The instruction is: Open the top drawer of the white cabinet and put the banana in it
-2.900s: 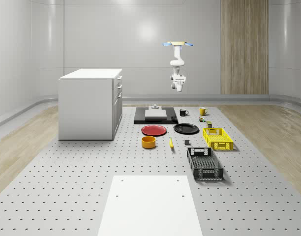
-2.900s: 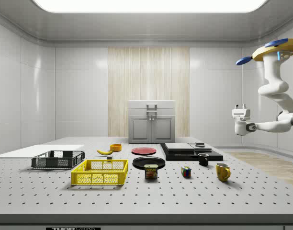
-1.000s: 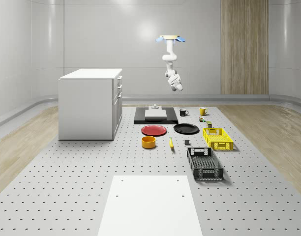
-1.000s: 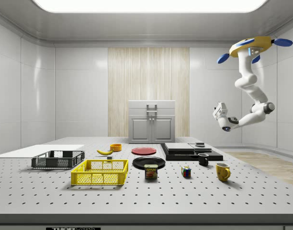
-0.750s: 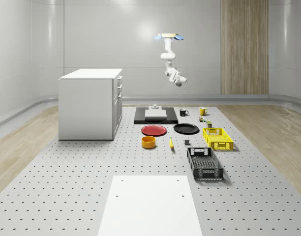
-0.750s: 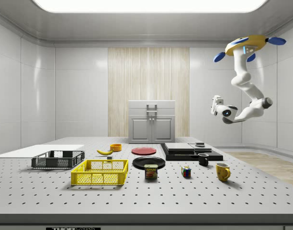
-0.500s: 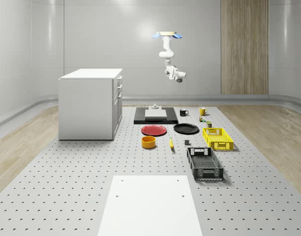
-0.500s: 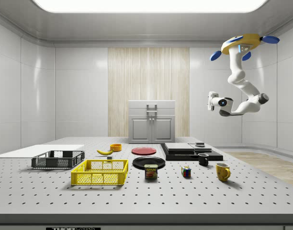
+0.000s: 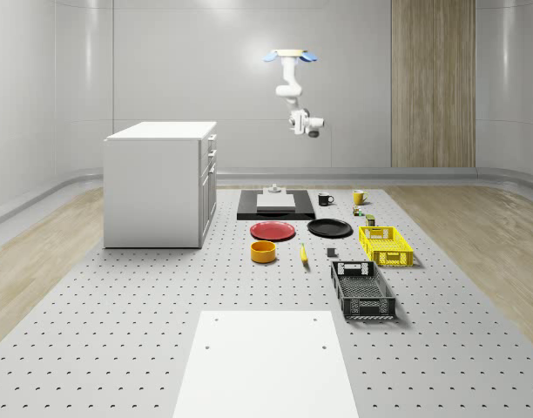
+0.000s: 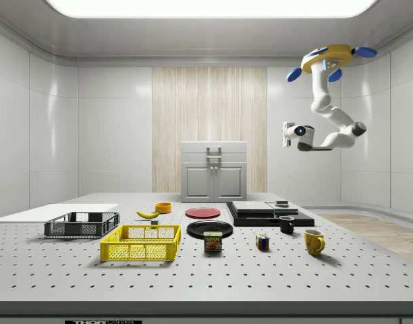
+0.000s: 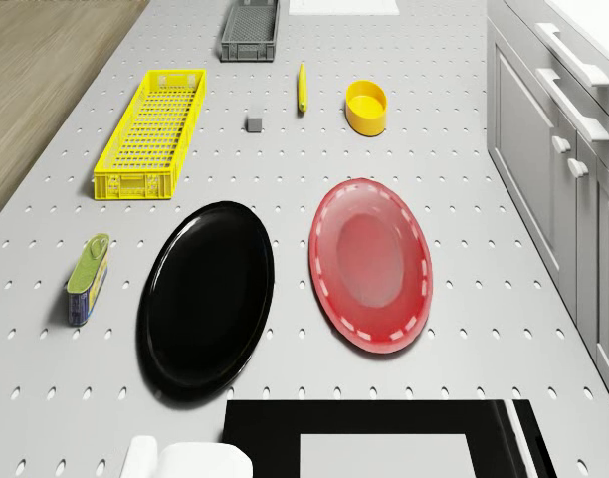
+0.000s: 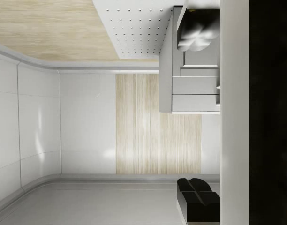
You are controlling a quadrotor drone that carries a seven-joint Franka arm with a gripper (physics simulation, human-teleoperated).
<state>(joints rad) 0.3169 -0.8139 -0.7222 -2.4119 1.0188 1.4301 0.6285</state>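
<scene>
The white cabinet (image 9: 160, 185) stands at the whole-scene view's left, its drawers shut, with the top drawer's handle (image 11: 575, 56) facing the table's middle. The banana (image 9: 303, 253) lies on the table beside the orange bowl (image 9: 263, 252); I also see the banana (image 11: 302, 87) from the drone. The drone (image 9: 292, 56) hovers high over the far end of the table, above the black slab (image 9: 276, 206). Its arm is bent level, and the gripper (image 10: 286, 132) points toward the cabinet (image 10: 214, 171), far from it and about level with its top. In the wrist view the gripper (image 12: 197, 114) is open and empty.
A red plate (image 11: 370, 264) and a black plate (image 11: 207, 294) lie between the slab and the banana. A yellow crate (image 11: 152, 132), a dark crate (image 11: 250, 30), a can (image 11: 89, 279), two mugs and a cube sit on the side away from the cabinet.
The drone has shifted toward the whole-scene view's left, nearer the cabinet, and slightly higher. The gripper has turned from pointing up to pointing toward the cabinet.
</scene>
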